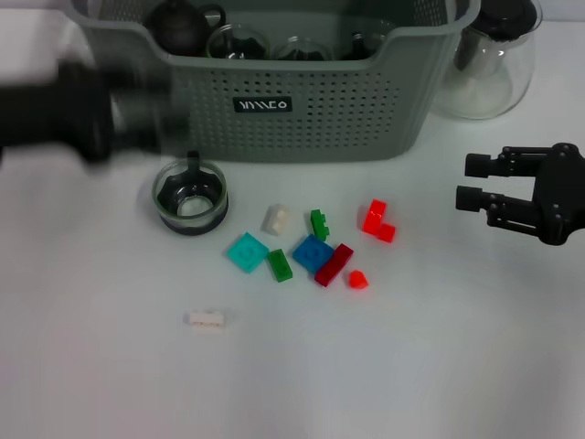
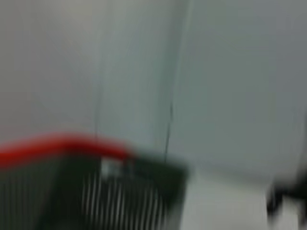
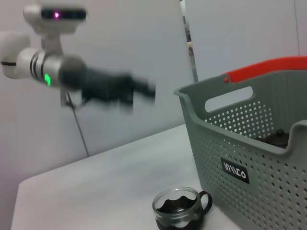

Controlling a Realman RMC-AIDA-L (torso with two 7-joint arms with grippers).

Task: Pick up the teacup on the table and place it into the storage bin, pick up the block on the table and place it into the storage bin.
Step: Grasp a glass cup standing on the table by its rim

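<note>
A glass teacup [image 1: 190, 197] with a dark base stands on the white table just in front of the grey-green storage bin [image 1: 302, 114]. It also shows in the right wrist view [image 3: 181, 208] beside the bin [image 3: 249, 143]. Several small blocks lie to its right: white [image 1: 275, 219], cyan [image 1: 248, 252], blue [image 1: 313, 252], red [image 1: 377, 219]. My left gripper [image 1: 151, 114] is a motion blur above the bin's front left corner, up and left of the teacup. My right gripper [image 1: 468, 181] is open and empty at the right, apart from the blocks.
The bin holds a black teapot [image 1: 178, 26] and glass cups. A clear glass pitcher [image 1: 489, 64] stands right of the bin. A pale block [image 1: 207, 319] lies alone nearer the front. The left wrist view is blurred.
</note>
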